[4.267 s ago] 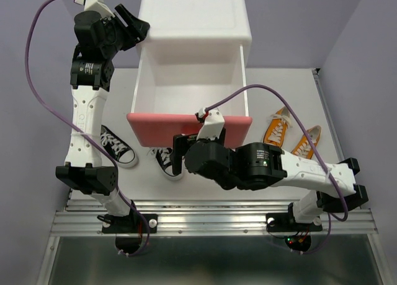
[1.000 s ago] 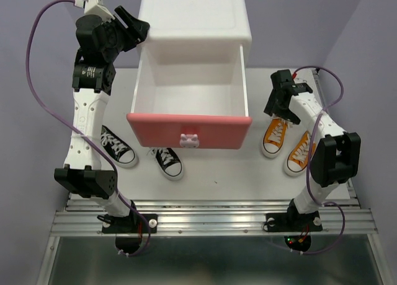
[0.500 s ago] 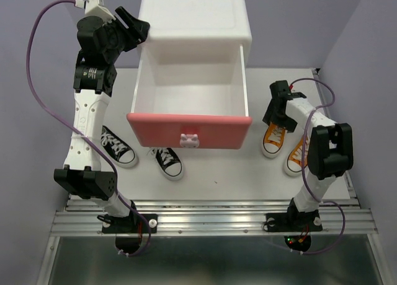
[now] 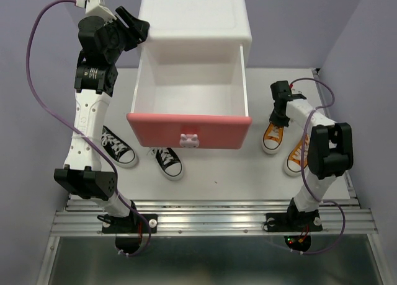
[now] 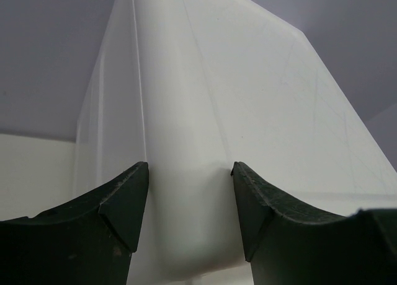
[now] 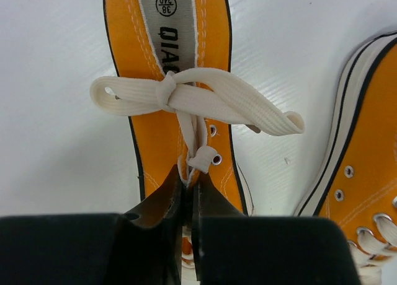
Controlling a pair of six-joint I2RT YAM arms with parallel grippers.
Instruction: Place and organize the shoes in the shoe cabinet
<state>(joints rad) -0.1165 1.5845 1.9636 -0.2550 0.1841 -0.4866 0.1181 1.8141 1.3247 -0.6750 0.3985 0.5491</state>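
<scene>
Findings:

- The shoe cabinet (image 4: 195,15) stands at the far middle of the counter (image 4: 217,173). Its upper drawer (image 4: 189,130) is pulled fully out, and the bunny knob (image 4: 188,139) faces the arms. We see no shoe inside the drawer.
- The left gripper (image 4: 131,26) is at the cabinet's front left corner. In the wrist view its two fingers (image 5: 118,204) straddle that white corner edge, one pressed against each face, so it grips the cabinet body.
- The right gripper (image 4: 277,114) is down on the inner orange shoe (image 4: 272,138), just right of the drawer front. In the wrist view its jaws are pinched together on the laced upper of that shoe (image 6: 158,118), just below the bow. The shoe rests flat on the counter.
- The outer orange shoe (image 4: 296,155) lies just beside it to the right, apart from the gripper.
- The two black shoes (image 4: 116,147) (image 4: 168,162) lie on the counter to the left, near the front of the drawer. Neither is touched.
</scene>
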